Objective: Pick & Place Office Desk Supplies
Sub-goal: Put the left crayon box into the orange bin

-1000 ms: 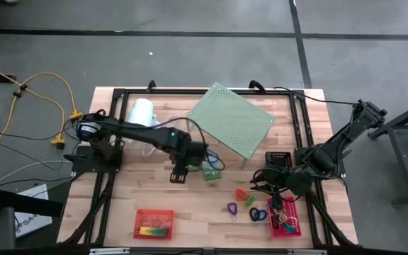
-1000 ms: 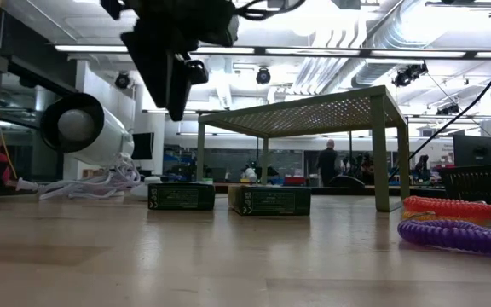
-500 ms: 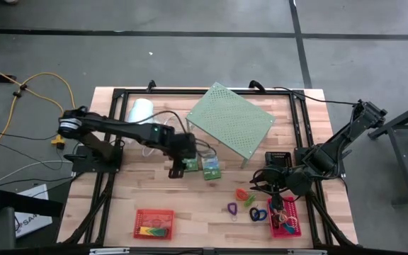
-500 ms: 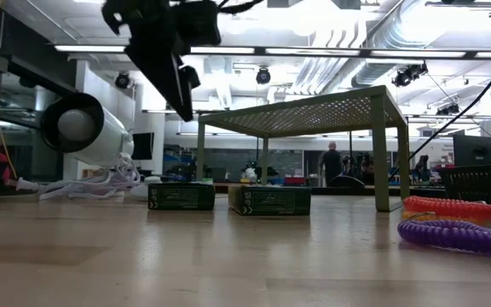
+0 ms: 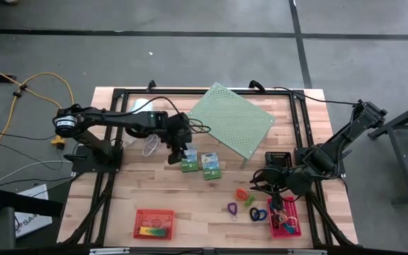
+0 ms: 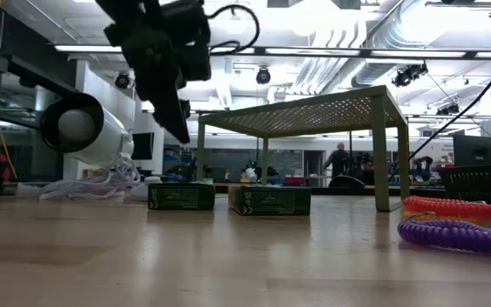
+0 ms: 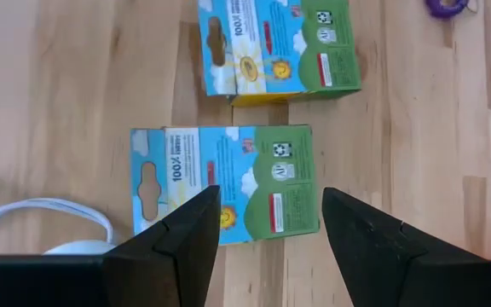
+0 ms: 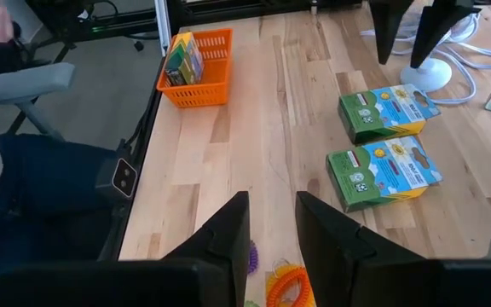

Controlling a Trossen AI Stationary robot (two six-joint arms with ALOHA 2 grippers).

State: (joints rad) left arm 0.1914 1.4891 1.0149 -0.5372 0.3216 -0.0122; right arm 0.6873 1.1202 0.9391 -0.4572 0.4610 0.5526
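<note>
Two green-white boxes [image 5: 200,163] lie flat, long axes parallel, side by side; the left gripper [image 5: 178,153] hovers above one, fingers spread, holding nothing.

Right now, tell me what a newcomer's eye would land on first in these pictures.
First, the left gripper, jaws open, poised above the nearer of two green-white boxes lying side by side mid-table. Next, the pale green perforated shelf standing toward the far edge, beside the white cylinder with its cord. Last, the bright coiled loops near the pink basket at the front right corner, where the right gripper waits.
</note>
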